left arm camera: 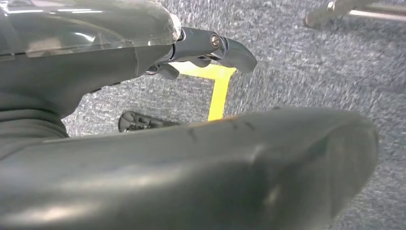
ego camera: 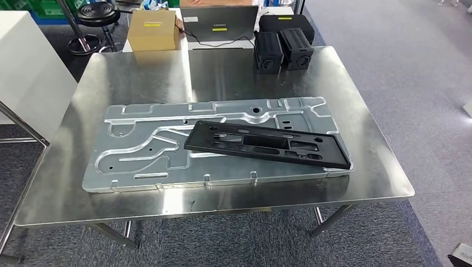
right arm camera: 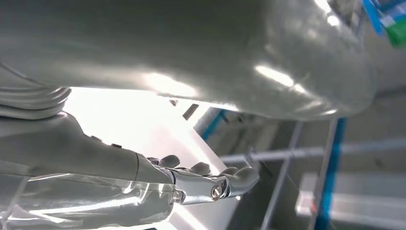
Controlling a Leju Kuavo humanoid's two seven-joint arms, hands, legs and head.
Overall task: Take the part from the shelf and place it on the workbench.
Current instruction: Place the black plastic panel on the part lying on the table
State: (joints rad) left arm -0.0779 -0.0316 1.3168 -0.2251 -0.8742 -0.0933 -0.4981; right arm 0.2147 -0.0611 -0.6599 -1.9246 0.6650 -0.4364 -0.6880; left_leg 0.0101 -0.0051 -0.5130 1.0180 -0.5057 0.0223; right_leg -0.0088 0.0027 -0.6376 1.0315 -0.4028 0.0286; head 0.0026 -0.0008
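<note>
The black plastic frame (ego camera: 267, 144) lay flat on the workbench (ego camera: 367, 144), resting across the right part of the large stamped aluminium panel (ego camera: 144, 144), its long edge slanted against the panel's and its right end reaching just past the panel's edge. No hand touched it.

Left hand (left arm camera: 201, 48): hung over grey carpet (left arm camera: 306, 72) near a yellow floor marking (left arm camera: 218, 91); fingers loosely extended, nothing between them. Right hand (right arm camera: 206, 179): fingers spread, thumb apart, holding nothing; blue rack uprights (right arm camera: 330, 167) blurred behind it.

Judgement: placement looked complete, or this frame was a part already delivered; which, I could not tell. If another fetch is due, both hands should stay spread, approach the long part near both ends and keep it level. Set-down ought to be square on the panel, clear of the two black boxes (ego camera: 283, 50) at the far edge.
</note>
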